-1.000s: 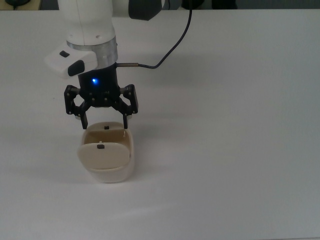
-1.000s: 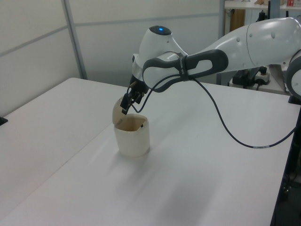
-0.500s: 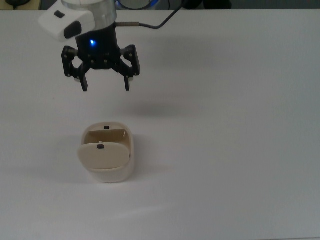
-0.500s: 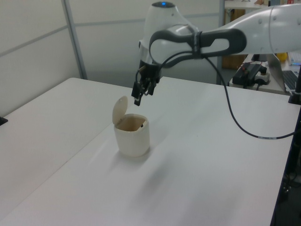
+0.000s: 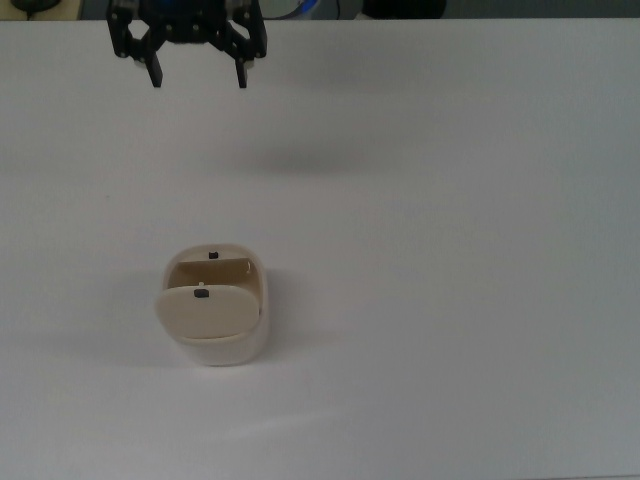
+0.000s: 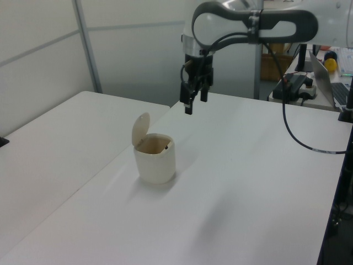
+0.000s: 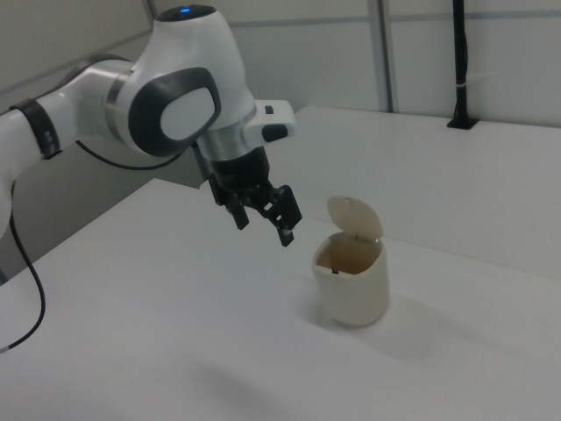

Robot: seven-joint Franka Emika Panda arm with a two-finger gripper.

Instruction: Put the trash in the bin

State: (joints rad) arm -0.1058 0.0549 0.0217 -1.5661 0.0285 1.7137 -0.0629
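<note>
The cream bin (image 5: 232, 350) stands on the white table with its oval flap lid (image 5: 203, 308) swung up, leaving the mouth uncovered. It also shows in the left view as the bin (image 6: 156, 165) and in the right view as the bin (image 7: 354, 294). The trash is out of view; no wad lies on the table, and the bin's inside is too dark to read. My gripper (image 5: 198, 80) hangs open and empty at the top view's top edge, well away from the bin. In the left view the gripper (image 6: 194, 105) hovers high, up and to the right of the bin. In the right view the gripper (image 7: 265, 230) is left of the bin.
The white table (image 5: 450, 250) stretches wide around the bin. A black cable (image 6: 287, 127) droops from the arm over the left view's right side. Equipment (image 6: 295, 85) sits beyond the table's far edge there. A black post (image 7: 459, 61) stands at the right view's back.
The gripper has lifted from just over the bin's mouth and moved back toward the top view's top edge, staying open. The bin has not moved.
</note>
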